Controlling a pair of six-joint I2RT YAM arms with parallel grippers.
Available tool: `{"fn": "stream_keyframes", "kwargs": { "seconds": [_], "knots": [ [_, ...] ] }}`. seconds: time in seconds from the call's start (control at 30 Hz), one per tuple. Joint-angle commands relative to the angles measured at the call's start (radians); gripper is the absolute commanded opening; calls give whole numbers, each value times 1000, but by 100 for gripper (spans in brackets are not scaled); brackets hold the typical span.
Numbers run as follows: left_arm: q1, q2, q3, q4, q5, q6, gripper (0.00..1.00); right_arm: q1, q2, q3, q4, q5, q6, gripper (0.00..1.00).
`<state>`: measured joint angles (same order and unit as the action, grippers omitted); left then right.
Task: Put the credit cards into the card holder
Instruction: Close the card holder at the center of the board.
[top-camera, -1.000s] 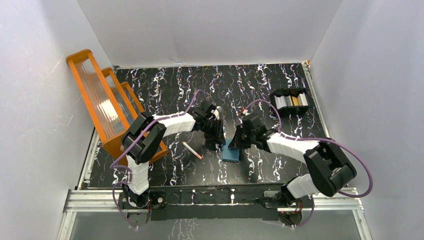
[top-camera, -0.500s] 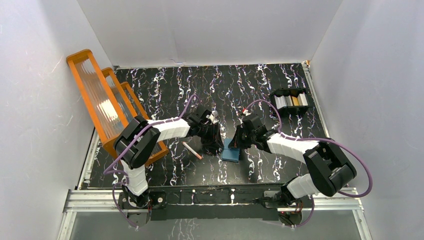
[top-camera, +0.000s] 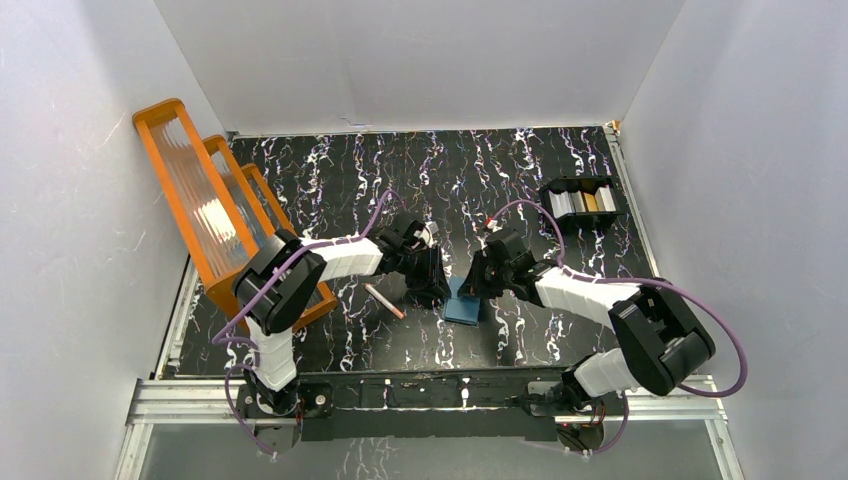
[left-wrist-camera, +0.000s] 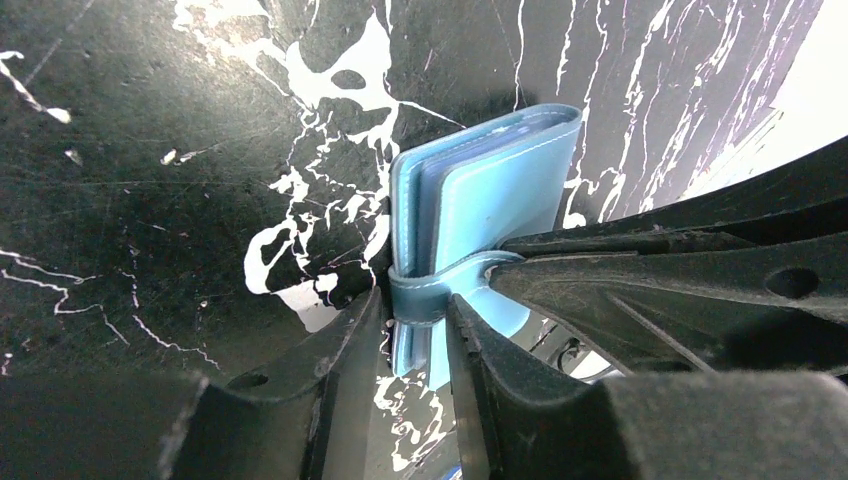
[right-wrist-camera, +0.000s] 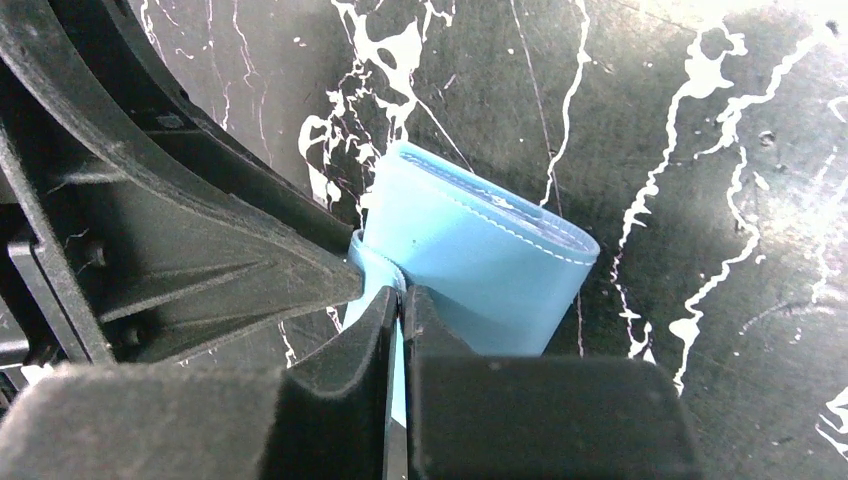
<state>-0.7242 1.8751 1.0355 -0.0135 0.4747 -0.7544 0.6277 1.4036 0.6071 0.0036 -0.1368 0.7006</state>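
The teal-blue card holder (top-camera: 462, 304) lies on the black marbled table between both grippers. My left gripper (top-camera: 433, 284) is part open around its snap tab (left-wrist-camera: 424, 296), which sits between my fingers in the left wrist view, gripper (left-wrist-camera: 418, 335). My right gripper (top-camera: 478, 284) is shut on a thin edge of the card holder's (right-wrist-camera: 480, 260) cover, gripper (right-wrist-camera: 400, 305). The holder (left-wrist-camera: 485, 190) stands partly lifted on its edge, its leaves slightly apart. Silver-grey and orange-gold credit cards (top-camera: 586, 201) stand in the black tray at the back right.
The black compartmented tray (top-camera: 558, 186) is at the back right. A big orange ribbed rack (top-camera: 205, 205) stands along the left edge. A thin pink-brown stick (top-camera: 384, 300) lies just left of my left gripper. White walls enclose the table.
My left arm has shifted slightly nearer and to the right, closing in on the card holder. The right gripper and the holder have hardly moved.
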Motion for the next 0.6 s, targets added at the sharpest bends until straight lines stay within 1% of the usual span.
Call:
{"fn": "stream_keyframes", "kwargs": {
  "seconds": [0.0, 0.27, 0.3, 0.37, 0.43, 0.57],
  "knots": [
    [-7, 5, 22, -92, -56, 30, 30, -9, -45, 24, -80, 24, -2, 13],
    [-10, 8, 28, -104, -61, 35, 29, -9, -56, 24, -86, 20, 4, 9],
    [-10, 9, 29, -104, -61, 34, 29, -9, -55, 25, -85, 17, 4, 11],
    [-12, 10, 29, -106, -61, 35, 29, -8, -56, 28, -90, 15, 9, 18],
    [-12, 13, 31, -108, -60, 35, 29, -8, -65, 29, -95, 21, 12, 19],
    [-14, 13, 32, -109, -61, 36, 29, -8, -81, 33, -101, 31, 14, 16]
  ]
}}
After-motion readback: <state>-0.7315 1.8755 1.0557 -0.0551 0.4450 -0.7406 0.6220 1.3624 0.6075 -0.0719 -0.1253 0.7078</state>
